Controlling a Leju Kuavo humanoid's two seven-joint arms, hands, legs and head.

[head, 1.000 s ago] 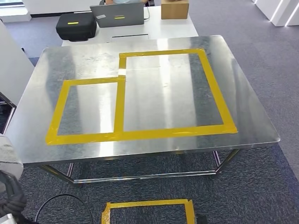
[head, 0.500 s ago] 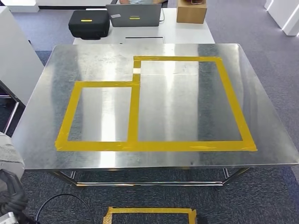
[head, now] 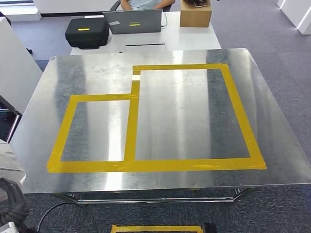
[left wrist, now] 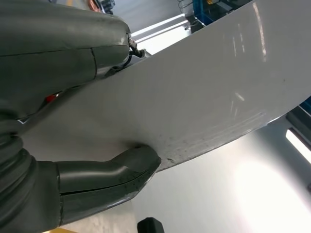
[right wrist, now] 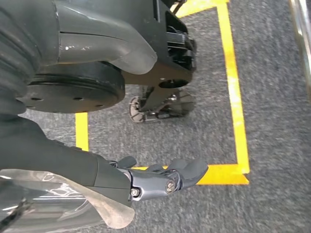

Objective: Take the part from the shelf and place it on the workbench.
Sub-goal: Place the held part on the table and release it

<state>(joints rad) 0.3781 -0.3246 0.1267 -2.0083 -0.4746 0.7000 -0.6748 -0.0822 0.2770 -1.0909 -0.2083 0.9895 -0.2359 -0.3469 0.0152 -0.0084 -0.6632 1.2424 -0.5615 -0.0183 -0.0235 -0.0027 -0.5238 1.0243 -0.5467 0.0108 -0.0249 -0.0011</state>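
A glossy white panel, the part (left wrist: 205,92), is pinched in the left hand (left wrist: 66,126), thumb (left wrist: 135,162) pressed under its edge. Ahead stands the steel workbench (head: 40,116), marked with yellow tape (head: 130,126). The right hand (right wrist: 161,179) hangs over grey carpet (right wrist: 275,97), fingers loosely extended, holding nothing.

Both the left hand (left wrist: 73,145) and right hand (right wrist: 110,145) have dark grey ribbed covers and smooth glossy fingers.
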